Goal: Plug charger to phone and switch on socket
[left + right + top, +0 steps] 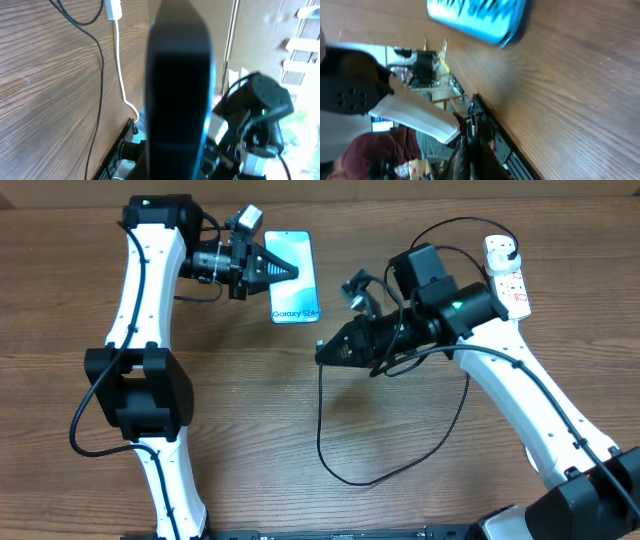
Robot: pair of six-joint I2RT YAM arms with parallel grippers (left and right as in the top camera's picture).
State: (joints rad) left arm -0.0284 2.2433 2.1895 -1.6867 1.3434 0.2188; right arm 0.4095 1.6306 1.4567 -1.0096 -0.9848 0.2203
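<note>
Here we are at the plugging step: our right claw (322,354) is clamped, as far as we can tell, on the connector end of the charger (345,475), near the bottom edge of the phone (300,290) but apart from it. Our left claw (292,272) holds the phone up by its left side. Next we judge the tip must be aligned with the port and pushed in, and the socket (512,285), at the table's far right, is not yet switched.
</note>
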